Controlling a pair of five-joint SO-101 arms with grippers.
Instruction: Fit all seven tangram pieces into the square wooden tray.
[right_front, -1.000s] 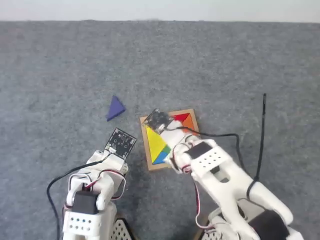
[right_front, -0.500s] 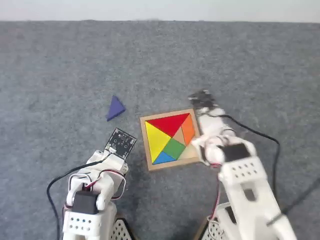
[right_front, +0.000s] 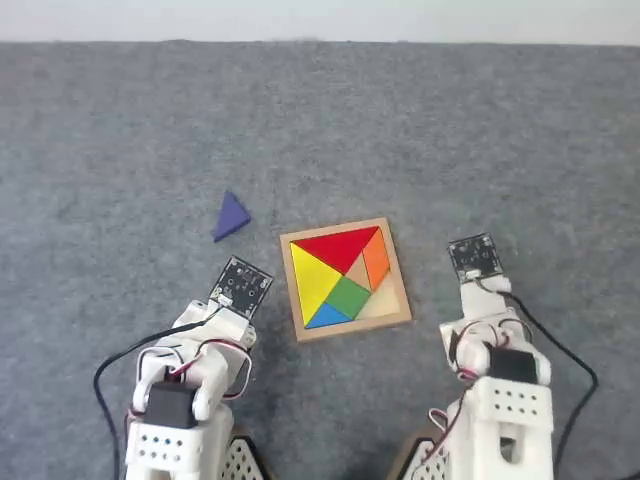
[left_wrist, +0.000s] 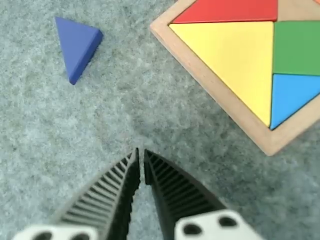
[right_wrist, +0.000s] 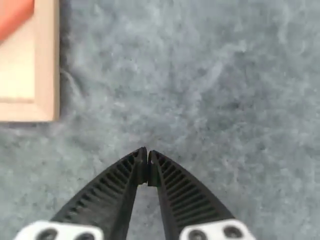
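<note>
Tray (right_front: 355, 330) holds several pieces; blue triangle (right_front: 232, 216) lies outside it. My left pincer (left_wrist: 140, 157) and right pincer (right_wrist: 146, 155) are together, empty.

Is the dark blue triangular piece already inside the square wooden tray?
No, the dark blue triangular piece lies on the grey mat outside the tray.

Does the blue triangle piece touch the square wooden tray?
Apart. In the high view, a strip of grey carpet lies plainly between the blue triangle and the tray rim.
</note>
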